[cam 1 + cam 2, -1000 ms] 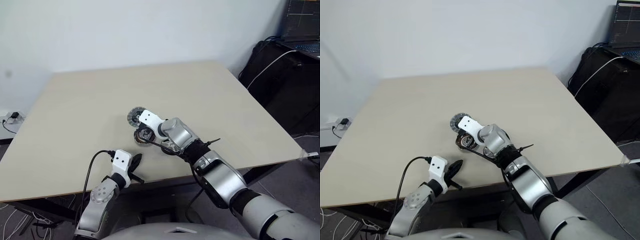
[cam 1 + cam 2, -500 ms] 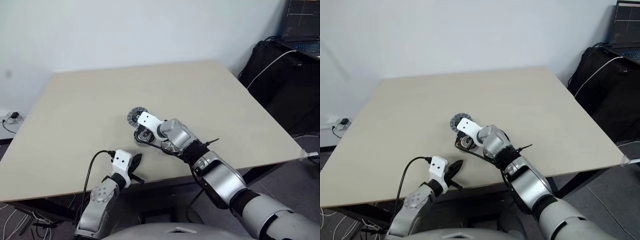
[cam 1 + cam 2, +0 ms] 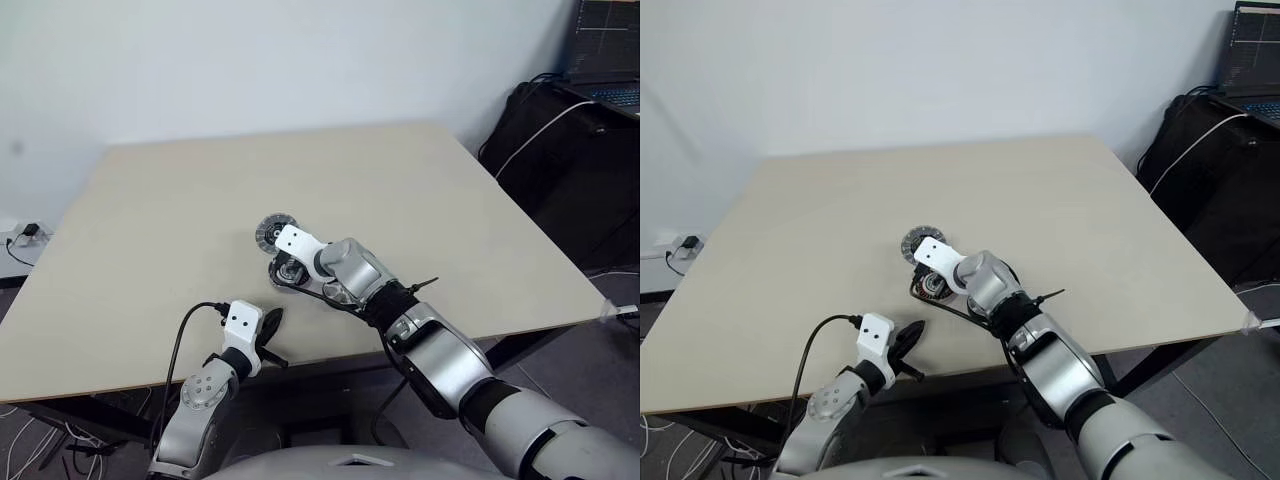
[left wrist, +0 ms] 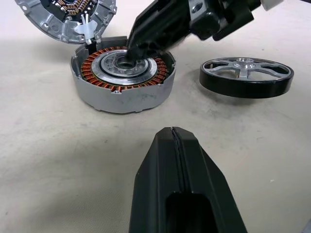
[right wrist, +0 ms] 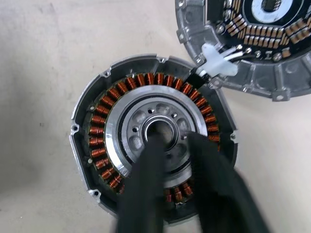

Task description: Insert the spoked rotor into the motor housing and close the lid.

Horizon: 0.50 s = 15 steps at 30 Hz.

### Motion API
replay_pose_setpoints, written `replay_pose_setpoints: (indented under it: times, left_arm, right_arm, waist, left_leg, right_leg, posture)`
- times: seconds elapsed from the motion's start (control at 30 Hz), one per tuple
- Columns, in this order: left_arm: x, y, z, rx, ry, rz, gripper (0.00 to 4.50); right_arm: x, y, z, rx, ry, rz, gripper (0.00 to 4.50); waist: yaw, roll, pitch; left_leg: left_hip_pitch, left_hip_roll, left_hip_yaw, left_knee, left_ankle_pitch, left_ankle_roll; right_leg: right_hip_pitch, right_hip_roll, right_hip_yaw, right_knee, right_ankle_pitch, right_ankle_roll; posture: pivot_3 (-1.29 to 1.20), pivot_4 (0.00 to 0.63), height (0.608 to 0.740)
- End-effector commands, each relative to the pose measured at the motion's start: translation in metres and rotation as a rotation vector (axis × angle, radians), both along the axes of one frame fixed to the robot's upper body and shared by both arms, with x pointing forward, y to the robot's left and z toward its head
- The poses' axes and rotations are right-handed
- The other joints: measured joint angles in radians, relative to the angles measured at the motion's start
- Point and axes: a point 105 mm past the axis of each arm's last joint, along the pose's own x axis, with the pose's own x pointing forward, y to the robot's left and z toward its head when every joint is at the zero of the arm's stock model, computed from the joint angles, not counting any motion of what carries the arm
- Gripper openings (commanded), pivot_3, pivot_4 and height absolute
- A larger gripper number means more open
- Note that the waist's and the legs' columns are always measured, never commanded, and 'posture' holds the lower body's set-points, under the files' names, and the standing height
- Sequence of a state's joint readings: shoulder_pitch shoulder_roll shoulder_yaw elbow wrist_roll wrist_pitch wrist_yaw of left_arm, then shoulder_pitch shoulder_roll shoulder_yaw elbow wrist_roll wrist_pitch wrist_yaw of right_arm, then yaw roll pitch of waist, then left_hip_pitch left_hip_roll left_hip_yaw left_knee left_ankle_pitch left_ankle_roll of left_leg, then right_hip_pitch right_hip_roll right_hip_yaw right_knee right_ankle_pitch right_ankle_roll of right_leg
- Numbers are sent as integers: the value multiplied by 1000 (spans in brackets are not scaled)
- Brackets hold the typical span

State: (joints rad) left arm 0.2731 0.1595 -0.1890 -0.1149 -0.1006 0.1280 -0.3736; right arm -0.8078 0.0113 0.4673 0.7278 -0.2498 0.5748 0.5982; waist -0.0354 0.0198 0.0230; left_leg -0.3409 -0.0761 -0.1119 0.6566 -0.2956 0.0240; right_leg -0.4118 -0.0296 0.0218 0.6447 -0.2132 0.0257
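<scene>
The motor housing (image 4: 121,77), a round grey shell with copper windings, lies flat on the table (image 3: 450,200). My right gripper (image 5: 170,141) points down into its centre, fingers a little apart, one tip in the central hole and the other on the inner ring; nothing is between them. The lid (image 5: 252,39) lies touching the housing's far side, ribbed face up, joined to it by a white plug and wires. The spoked rotor (image 4: 246,77) rests flat beside the housing, under my right wrist. My left gripper (image 3: 272,322) is shut and empty near the table's front edge.
A black cable runs from my left wrist (image 3: 195,315) over the table's front edge. Off the table's right side stand dark bags and cables (image 3: 570,150) and a laptop (image 3: 605,50).
My right gripper's fingers have parted slightly over the housing's centre. Both arms stay where they were, and the lid and rotor have not moved.
</scene>
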Motion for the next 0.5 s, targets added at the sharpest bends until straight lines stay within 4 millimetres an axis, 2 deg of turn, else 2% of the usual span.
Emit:
replay_pose_setpoints:
  times: [0.03, 0.23, 0.33, 0.37, 0.43, 0.5]
  left_arm:
    - [6, -3, 15, -18, -55, -8, 0]
    - [8, -3, 15, -18, -54, -12, 0]
    - [9, -3, 16, -18, -54, -13, 0]
    - [9, -3, 16, -18, -53, -14, 0]
    - [9, -3, 16, -18, -53, -16, 0]
    - [9, -3, 15, -18, -53, -19, 0]
  right_arm:
    - [5, 5, 14, 26, -43, 10, 2098]
    - [12, 3, 24, 61, -78, -11, 4029]
    - [15, 3, 31, 107, -87, -40, 4029]
    - [15, 3, 32, 117, -91, -47, 3865]
    - [15, 2, 31, 124, -93, -54, 3407]
    - [13, 2, 29, 124, -90, -55, 2714]
  waist:
    - [0, 0, 0]
    - [0, 0, 0]
    - [0, 0, 0]
    - [0, 0, 0]
    - [0, 0, 0]
    - [0, 0, 0]
  left_leg:
    - [0, 0, 0, 0, 0, 0]
    - [0, 0, 0, 0, 0, 0]
    - [0, 0, 0, 0, 0, 0]
    - [0, 0, 0, 0, 0, 0]
    - [0, 0, 0, 0, 0, 0]
    - [0, 0, 0, 0, 0, 0]
  right_leg:
    - [0, 0, 0, 0, 0, 0]
    - [0, 0, 0, 0, 0, 0]
    - [0, 0, 0, 0, 0, 0]
    - [0, 0, 0, 0, 0, 0]
    - [0, 0, 0, 0, 0, 0]
    - [0, 0, 0, 0, 0, 0]
  posture:
    - [0, 0, 740]
    - [0, 0, 740]
    - [0, 0, 740]
    - [0, 0, 740]
    - [0, 0, 740]
    - [0, 0, 740]
